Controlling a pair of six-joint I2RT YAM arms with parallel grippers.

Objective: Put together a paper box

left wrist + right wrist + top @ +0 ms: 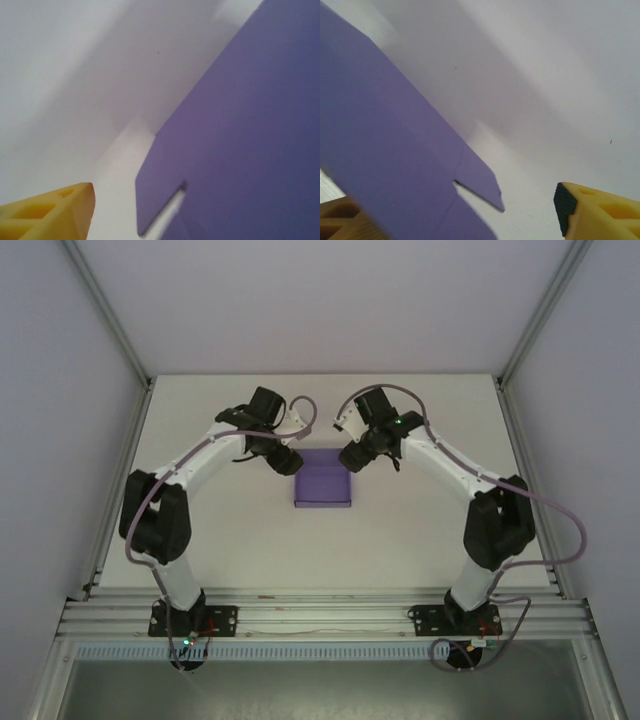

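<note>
The thin purple paper box (323, 480) looks light, floppy and easily creased; it is best pinched at a flap edge. The right gripper (351, 457) has its fingers (597, 212) spread, seemingly with a paper edge between them. The left gripper (286, 461) is at the box's left side, and I cannot tell whether its fingers are spread.

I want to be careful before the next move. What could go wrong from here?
1. The right gripper is open at the paper box, near a slit beside the pointed flap; closing could tear it there.
2. With the left gripper at the other far corner, uneven pushing may slide the box.

White table (250, 550); purple paper box (323, 485) on it, mid-table, toward far side.
</note>
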